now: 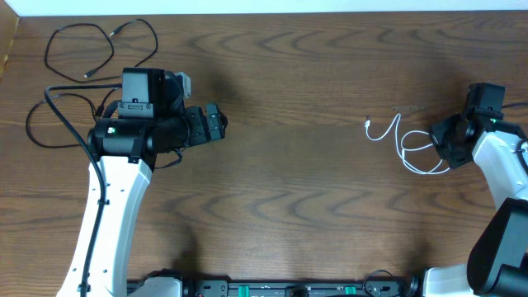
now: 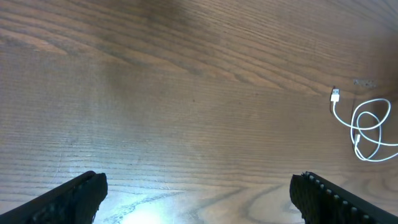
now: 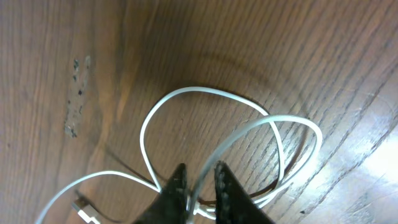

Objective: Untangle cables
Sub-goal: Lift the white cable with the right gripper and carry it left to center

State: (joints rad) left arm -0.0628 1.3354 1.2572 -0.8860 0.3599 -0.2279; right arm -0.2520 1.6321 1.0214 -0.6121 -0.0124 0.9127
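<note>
Tabletop [image 1: 297, 190]: brown wood grain was seen in all three views, and a small patch of pale specks [image 3: 76, 93] was noted beside the white loops.
White cable [image 1: 408, 144] [image 2: 367, 127] [image 3: 208, 93]: it was laid in loose, overlapping loops at the right side of the tabletop, with one small plug [image 1: 368, 125] [image 2: 335, 95] turned toward the centre.
Black cable [image 1: 99, 49]: a thin cord was spread in an open loop at the far left corner, behind the left arm and well apart from the white cable.
Second dark loop [image 1: 33, 124]: it was seen just left of the left arm; it could not be told whether it was a loose cord or the arm's own wiring.
Left gripper [image 1: 216, 124] [image 2: 199, 199]: the fingers were held wide apart over bare wood, pointed toward the distant white cable.
Right gripper [image 1: 437, 142] [image 3: 199, 186]: the fingers were drawn narrow and pinched on a strand of the white cable where its loops crossed, low at the tabletop.
</note>
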